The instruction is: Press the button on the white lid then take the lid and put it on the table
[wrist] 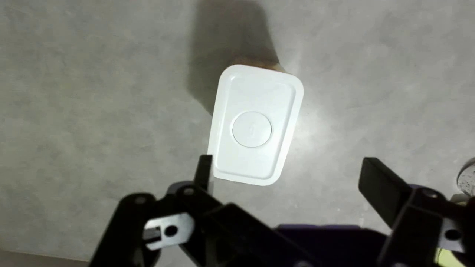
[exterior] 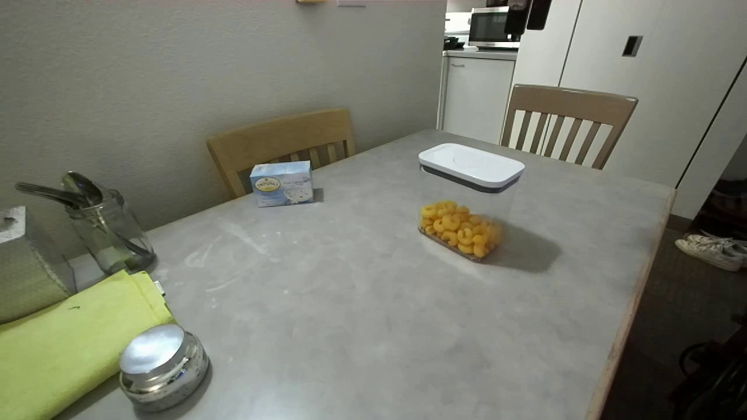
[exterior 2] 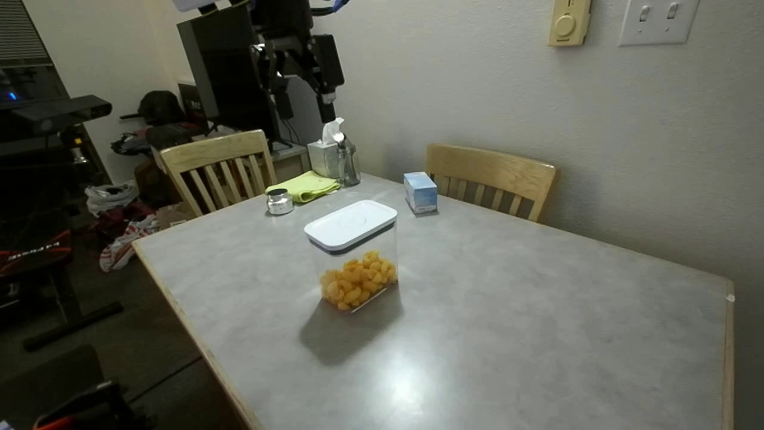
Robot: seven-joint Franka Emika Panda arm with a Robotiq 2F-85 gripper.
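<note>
While the gripper (exterior 2: 305, 108) hung empty, jaws spread, one white lid (exterior 2: 351, 225) capped one clear container (exterior: 464, 191) on the table (exterior 2: 513, 310); its central button (wrist: 252, 129) likely wanted straight-down pressing, jaws closed.

We count one each: table (exterior: 350, 303), clear container (exterior: 467, 196), white lid (wrist: 258, 94), button (wrist: 252, 129), yellow-green cloth (exterior: 81, 338), glass jar (exterior: 106, 240), round silver object (exterior: 163, 367), blue box (exterior: 283, 184), tissue box (exterior 2: 322, 160), microwave (exterior: 489, 28). Two wall switches (exterior 2: 644, 13). Two chairs (exterior: 280, 133) in each exterior view.
</note>
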